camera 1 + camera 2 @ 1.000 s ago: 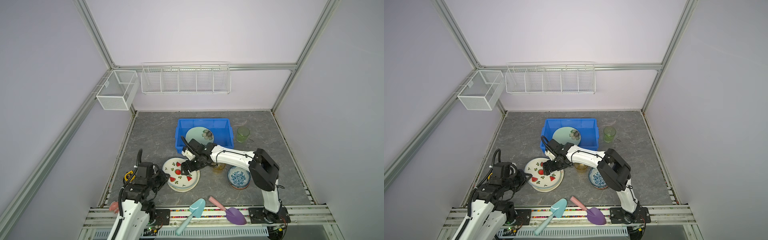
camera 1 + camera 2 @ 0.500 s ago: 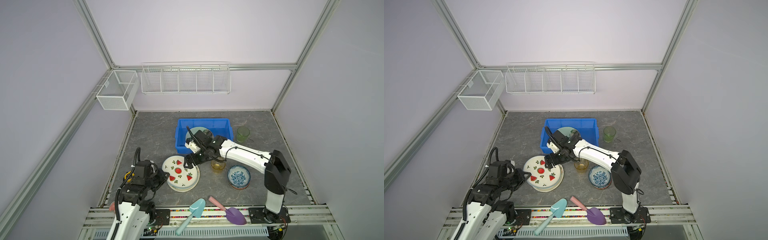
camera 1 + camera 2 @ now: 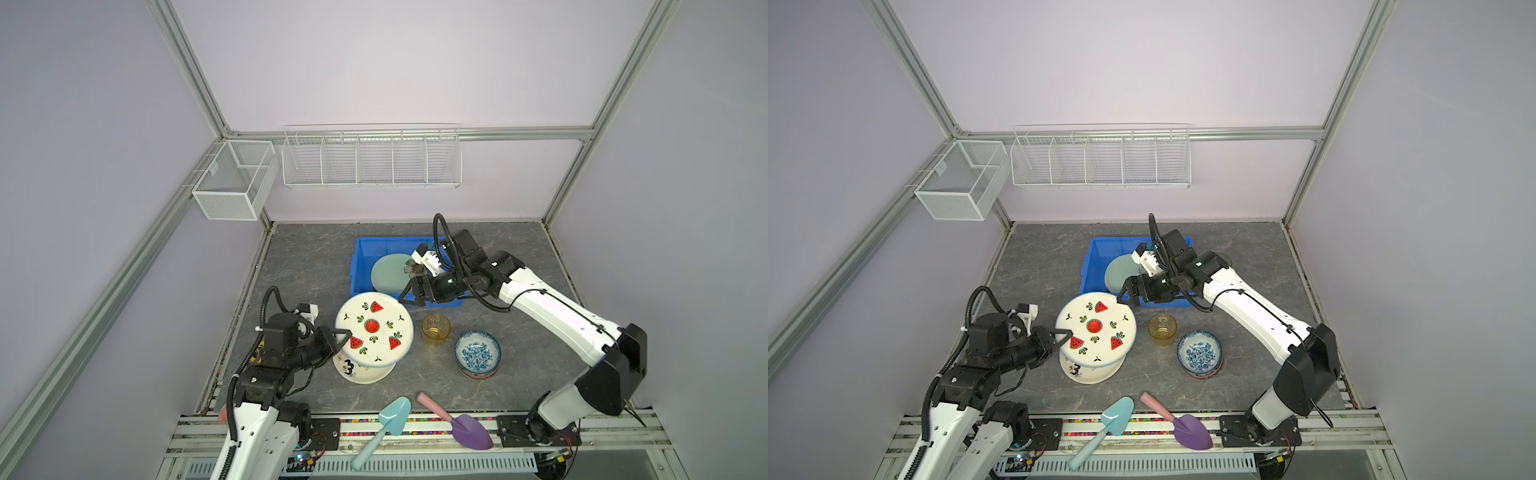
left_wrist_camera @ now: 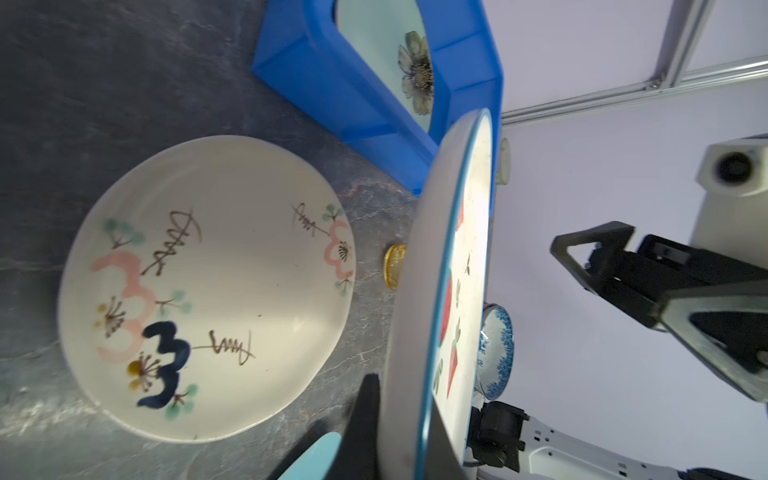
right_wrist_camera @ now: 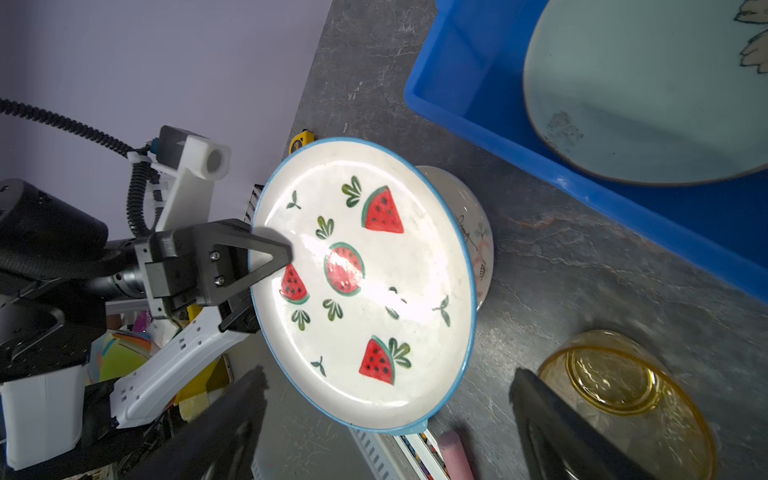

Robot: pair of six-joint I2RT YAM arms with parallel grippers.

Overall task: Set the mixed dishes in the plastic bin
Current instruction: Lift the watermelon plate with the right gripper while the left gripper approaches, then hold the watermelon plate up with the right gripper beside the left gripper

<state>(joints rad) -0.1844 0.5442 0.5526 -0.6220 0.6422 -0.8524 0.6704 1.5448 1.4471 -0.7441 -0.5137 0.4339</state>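
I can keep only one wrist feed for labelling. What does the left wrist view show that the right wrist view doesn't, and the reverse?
Only left wrist: the blue-white bowl, the whole painted face of the cream plate, and the right gripper from outside, open.
Only right wrist: the tape measure, a pink handle, and the left gripper shut on the rim of the watermelon plate, its print in full.
Both: watermelon plate, bin, green plate, amber tumbler.
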